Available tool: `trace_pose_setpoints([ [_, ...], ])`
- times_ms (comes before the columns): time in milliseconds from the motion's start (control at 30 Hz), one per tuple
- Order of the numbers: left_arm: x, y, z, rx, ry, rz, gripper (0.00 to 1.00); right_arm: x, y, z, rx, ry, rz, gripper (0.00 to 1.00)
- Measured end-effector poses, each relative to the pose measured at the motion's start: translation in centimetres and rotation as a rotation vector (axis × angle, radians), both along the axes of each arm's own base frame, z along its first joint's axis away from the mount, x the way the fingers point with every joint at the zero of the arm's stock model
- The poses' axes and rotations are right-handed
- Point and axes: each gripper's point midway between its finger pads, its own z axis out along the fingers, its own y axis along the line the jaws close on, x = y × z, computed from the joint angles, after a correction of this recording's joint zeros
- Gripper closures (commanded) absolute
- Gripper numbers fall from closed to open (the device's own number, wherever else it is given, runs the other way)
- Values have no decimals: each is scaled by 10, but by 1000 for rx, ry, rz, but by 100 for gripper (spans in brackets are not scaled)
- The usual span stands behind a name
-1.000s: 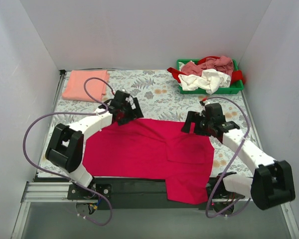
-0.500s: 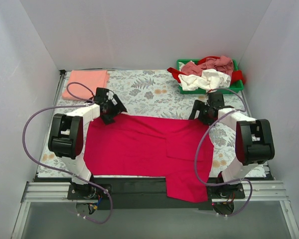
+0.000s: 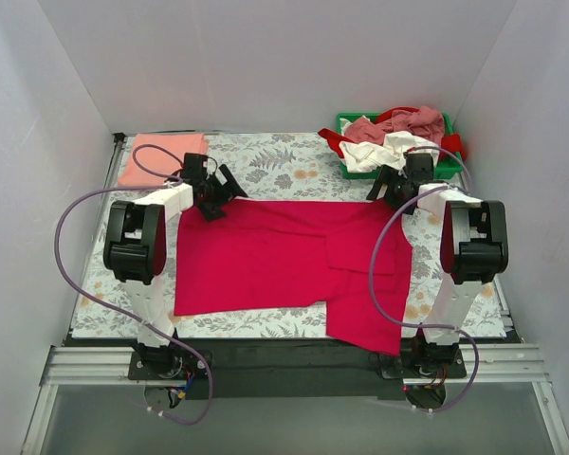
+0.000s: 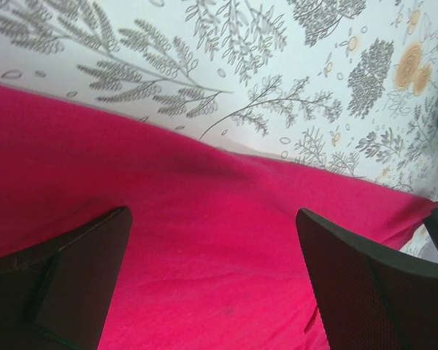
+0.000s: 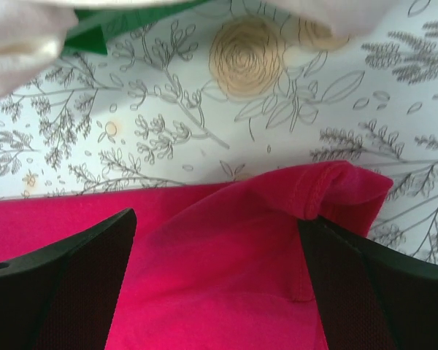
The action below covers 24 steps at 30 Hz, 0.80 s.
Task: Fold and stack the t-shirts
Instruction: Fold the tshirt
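Crimson tee [image 3: 284, 261] is spread across the worktop [image 3: 284, 171]; my left claw [image 3: 226, 185] and right claw [image 3: 389, 186] are both released over its far edge. Risk: the right corner hem is curled, so pinching there likely grabs a double layer and skews the fold.

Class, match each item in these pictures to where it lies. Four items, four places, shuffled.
Items
1. crimson t-shirt
2. salmon-pink t-shirt
3. white t-shirt
4. green bin

Places
a. at the far right corner of the table
b. spread out mid-table, between the two arms
c. folded at the far left corner
d. heaped with other tees inside the bin

Pairs: 1-b, 2-c, 3-d, 4-a
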Motion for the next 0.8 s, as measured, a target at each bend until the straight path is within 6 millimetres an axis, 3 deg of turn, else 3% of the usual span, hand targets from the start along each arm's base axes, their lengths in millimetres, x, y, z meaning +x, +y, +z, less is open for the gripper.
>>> trace_pose_setpoints([
  [233,17,-6,2,-15,-15,-16,3,19,-9,2,-6,-17,-2,2],
  [467,18,-7,5,1,-8,-25,2,14,-12,7,-18,-7,32,2],
  [567,3,-1,8,31,5,-7,2,4,-16,26,-34,-30,44,2],
  [700,-38,8,24,50,23,22,2,-21,-18,74,-40,-127,44,2],
  [800,-71,3,44,56,-4,32,2,-44,-17,105,-28,-208,35,2],
])
